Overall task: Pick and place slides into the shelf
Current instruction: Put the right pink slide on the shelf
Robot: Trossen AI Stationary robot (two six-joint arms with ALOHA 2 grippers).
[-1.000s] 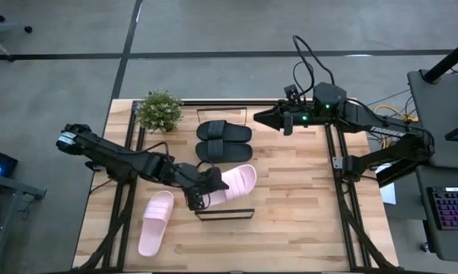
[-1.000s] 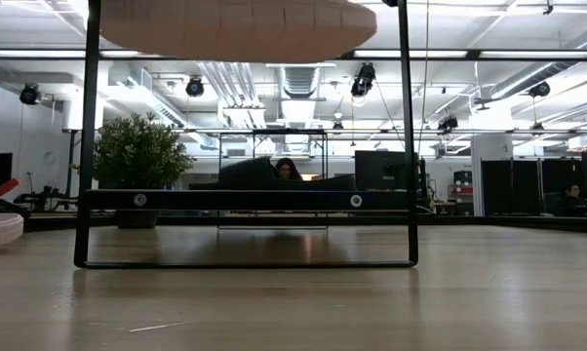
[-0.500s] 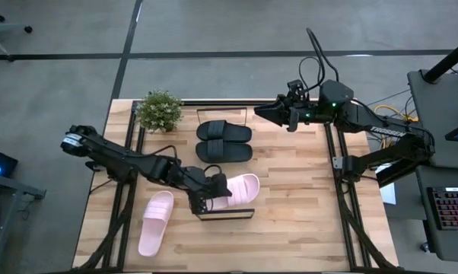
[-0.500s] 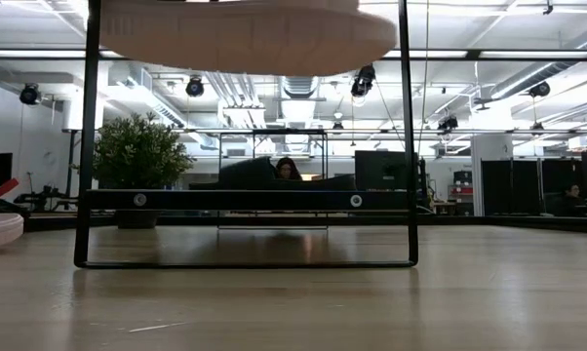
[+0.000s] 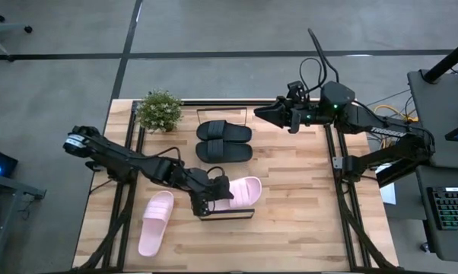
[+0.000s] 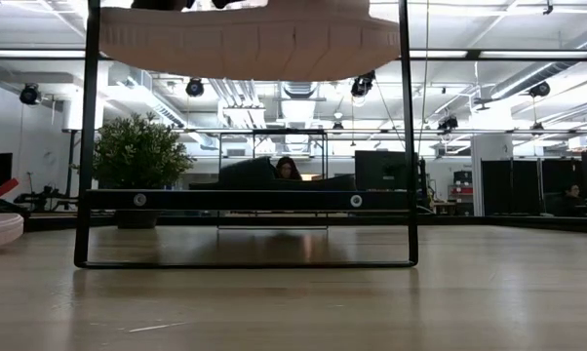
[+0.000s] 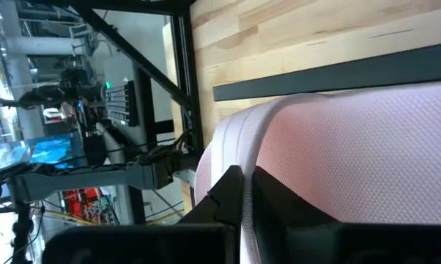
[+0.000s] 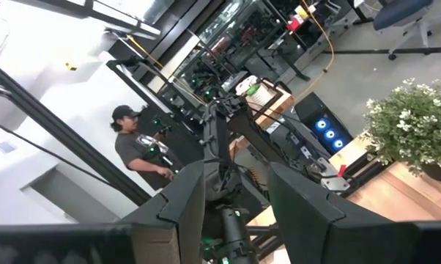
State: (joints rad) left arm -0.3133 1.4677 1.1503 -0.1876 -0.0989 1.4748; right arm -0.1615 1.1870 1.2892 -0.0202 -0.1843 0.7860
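Currently left gripper clamped on pink slide, long axis crosswise over shelf; right gripper parted, well apart.

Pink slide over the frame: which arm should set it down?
Left. Its end effector already grips the pink slide right above the dark frame. The right end effector hangs empty and open at the table's far edge, beyond the black slides.

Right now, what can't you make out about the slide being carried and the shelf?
- Left end effector: grip point on the pink slide hidden under the wrist, high view.
- Same slide, low view: top cut off by the edge.
- Shelf: front part covered by the slide, high view.
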